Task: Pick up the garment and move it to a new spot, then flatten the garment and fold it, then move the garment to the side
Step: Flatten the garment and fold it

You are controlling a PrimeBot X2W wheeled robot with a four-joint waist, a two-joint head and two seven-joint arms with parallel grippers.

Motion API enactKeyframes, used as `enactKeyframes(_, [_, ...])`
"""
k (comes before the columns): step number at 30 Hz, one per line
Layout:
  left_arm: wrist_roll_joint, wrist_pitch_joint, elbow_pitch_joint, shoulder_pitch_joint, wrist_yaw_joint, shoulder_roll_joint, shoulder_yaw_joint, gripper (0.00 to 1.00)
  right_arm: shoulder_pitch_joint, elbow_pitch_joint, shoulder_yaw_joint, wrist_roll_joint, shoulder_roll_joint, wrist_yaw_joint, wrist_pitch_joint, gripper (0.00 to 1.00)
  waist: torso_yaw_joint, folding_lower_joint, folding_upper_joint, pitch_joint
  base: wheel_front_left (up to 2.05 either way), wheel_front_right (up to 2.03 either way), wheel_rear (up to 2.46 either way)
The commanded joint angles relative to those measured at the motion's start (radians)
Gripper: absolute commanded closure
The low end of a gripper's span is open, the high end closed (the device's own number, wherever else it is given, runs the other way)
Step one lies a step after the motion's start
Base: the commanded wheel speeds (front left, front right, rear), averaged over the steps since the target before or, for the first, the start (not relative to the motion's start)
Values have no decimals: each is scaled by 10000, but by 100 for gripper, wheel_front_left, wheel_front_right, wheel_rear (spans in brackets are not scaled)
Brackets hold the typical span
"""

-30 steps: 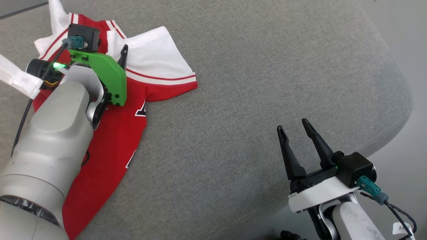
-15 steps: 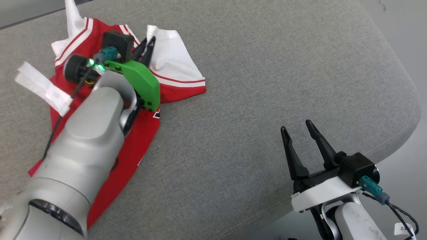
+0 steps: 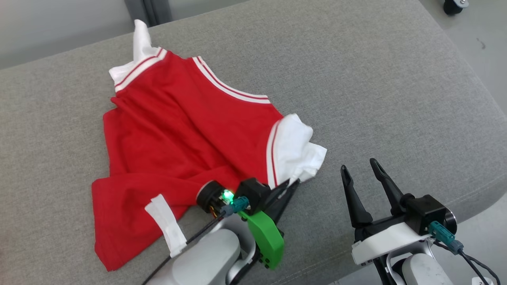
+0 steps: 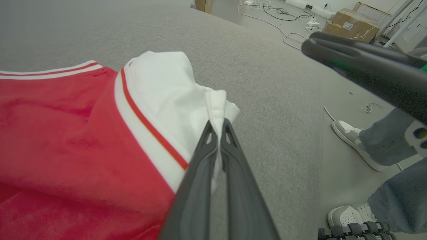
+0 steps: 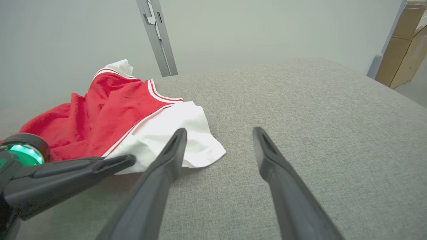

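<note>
No legible text or labels

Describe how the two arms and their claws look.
The left claw and right claw each have two long, tapered dark fingers. The left carries a green bracket, glowing green light, teal connector, black cable and white tape tag on a pale grey forearm. The right has a white bracket, black camera housing and its own teal connector.

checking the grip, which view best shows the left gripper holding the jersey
Left wrist view: left gripper shut on the jersey at the white sleeve edge. Head view shows it from above; right wrist, side-on.
</note>
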Motion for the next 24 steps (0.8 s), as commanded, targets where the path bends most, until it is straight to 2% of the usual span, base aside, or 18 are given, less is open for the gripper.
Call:
enactKeyframes(1, [-53, -57, -122, 325, 25, -104, 67, 68, -61, 22, -14, -74, -24, 2, -30, 0, 139, 0, 0, -139, 0, 0, 0])
enactKeyframes(2, [46, -57, -114, 426, 135, -94, 14, 0, -66, 35, -7, -90, -22, 2, -30, 0, 145, 0, 0, -155, 0, 0, 0])
enactKeyframes(6, [-27, -56, -314, 844, 9, -213, 91, 0, -53, 57, -27, -101, -24, 2, -30, 0, 170, 0, 0, -221, 0, 0, 0])
enactKeyframes(8, [-215, -58, -673, 1048, 6, -230, 440, 0, 77, 43, -89, -143, -22, 2, -30, 0, 221, 0, 0, -285, 0, 0, 0])
enactKeyframes(11, [-298, -57, -1385, 1398, 186, 61, 1168, 0, 245, 49, -220, -192, -22, 2, -30, 0, 337, 0, 0, -404, 0, 0, 0])
enactKeyframes(16, [-559, -52, -2365, 2053, 1078, 1097, 2613, 0, 402, 67, -299, -201, -22, 2, -30, 0, 464, 0, 0, -655, 0, 0, 0])
enactKeyframes(21, [-1339, 370, -2445, 2578, 2151, 2530, 4062, 0, 454, 45, -268, -194, -21, 2, -30, 0, 647, 0, 0, -756, 0, 0, 0])
enactKeyframes(24, [-2134, 789, -2240, 2762, 2396, 3106, 4911, 0, 429, 42, -256, -197, -21, 2, -30, 0, 760, 0, 0, -717, 0, 0, 0])
